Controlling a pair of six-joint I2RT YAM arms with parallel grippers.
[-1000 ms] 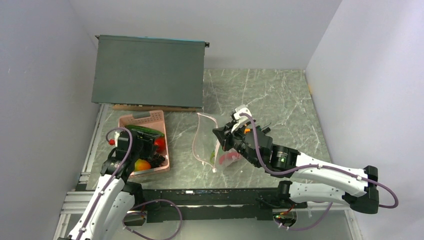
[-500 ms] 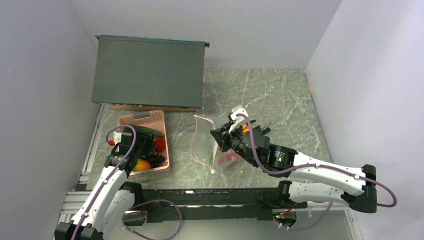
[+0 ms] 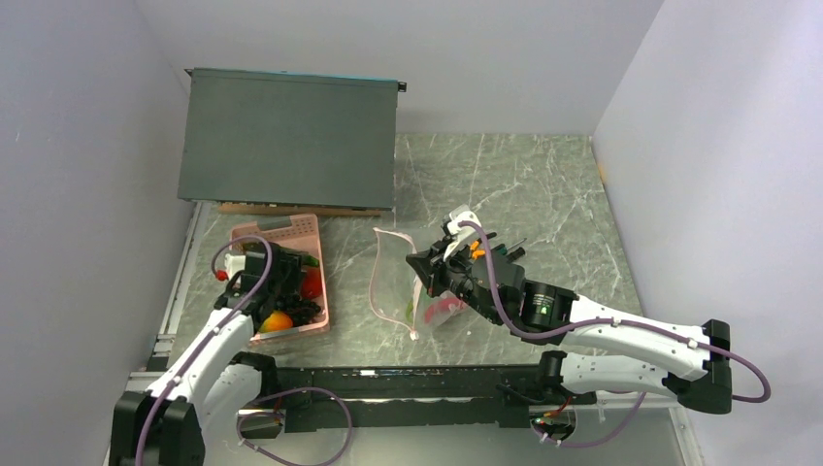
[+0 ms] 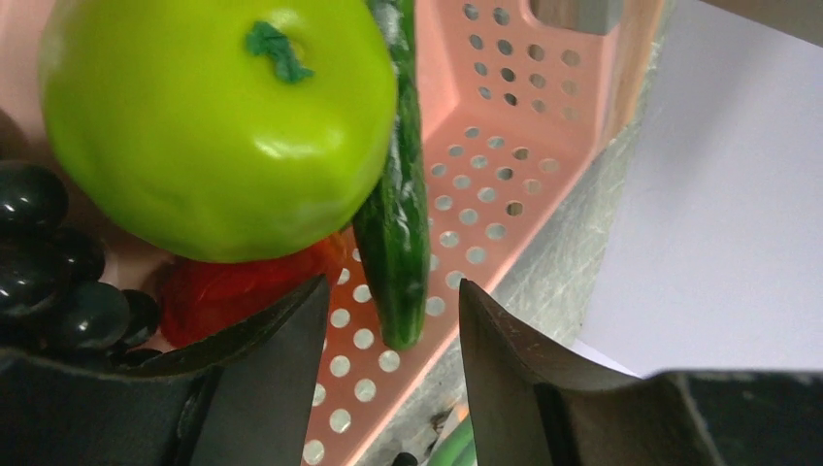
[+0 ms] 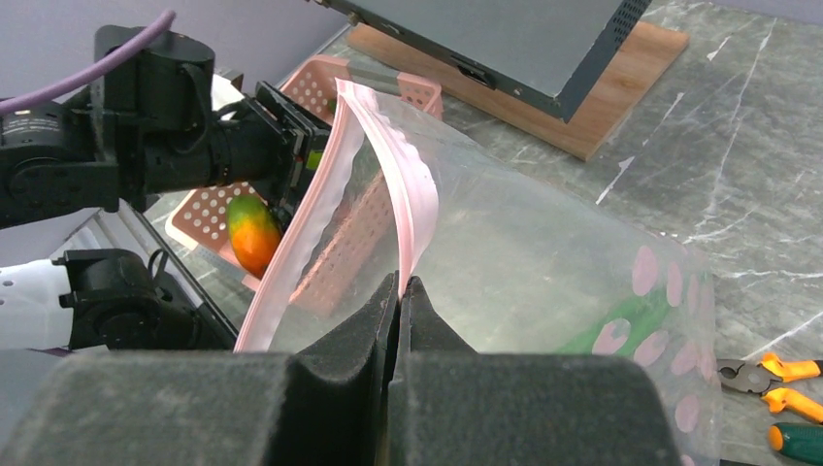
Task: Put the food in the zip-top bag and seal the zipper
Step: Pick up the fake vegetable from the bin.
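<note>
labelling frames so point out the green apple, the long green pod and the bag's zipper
green apple (image 4: pixel 213 126), left wrist view, middle of its skin
long green pod (image 4: pixel 398 243), left wrist view, its lower half
zipper (image 5: pixel 412 214), right wrist view, bend of the pink strip

Basket (image 4: pixel 505 175) pink, dotted with holes; apple (image 4: pixel 213 126) bright green; bag (image 5: pixel 543 262) clear (pink spots, pink zipper (image 5: pixel 415 204)); surface (image 3: pixel 524 184) grey, white-veined.

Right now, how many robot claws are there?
2. The left gripper hangs open inside the pink basket, by the green apple; the right gripper pinches the zip-top bag by its zipper. None hidden.
</note>
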